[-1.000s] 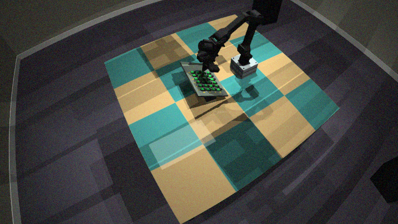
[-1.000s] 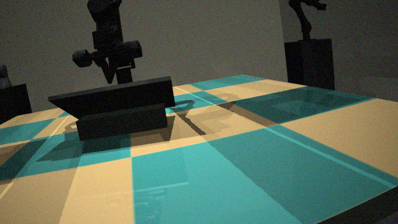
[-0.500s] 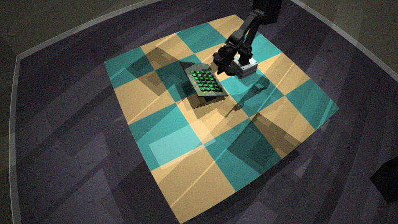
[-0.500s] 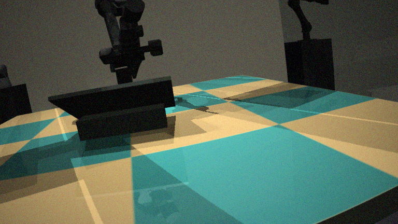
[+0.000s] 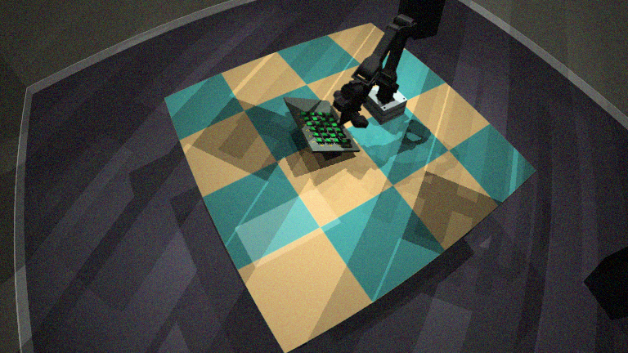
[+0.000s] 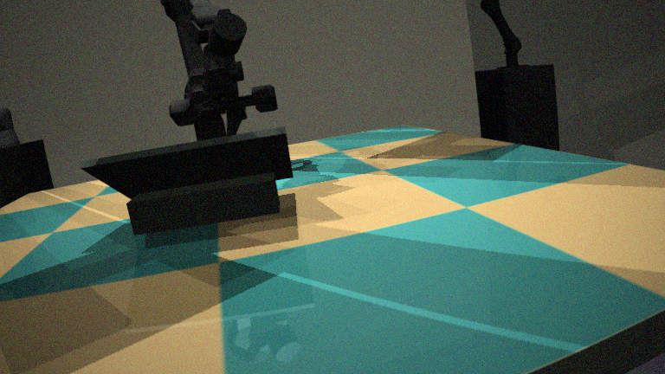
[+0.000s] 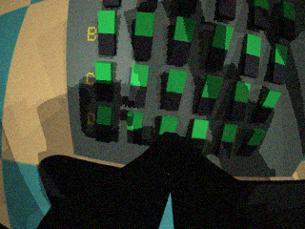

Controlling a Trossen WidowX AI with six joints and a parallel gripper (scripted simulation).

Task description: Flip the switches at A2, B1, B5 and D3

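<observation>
The tilted grey switch panel shows its dark back in the exterior view. In the wrist view, switch B1 and switch B5 show green far halves and dark near halves. Switch D3 shows its green half; its near part is hidden by the fingers. Row A is cut off at the top edge, so A2 is barely visible. My gripper is shut and empty, at the panel's near edge by D3 and D4; contact cannot be told. Its tips are hidden behind the panel in the exterior view.
The panel stands on a teal and tan checkered table. The arm's pale base is close behind the gripper. Another dark arm stands on a pedestal in the background. Shadows cross the panel and table.
</observation>
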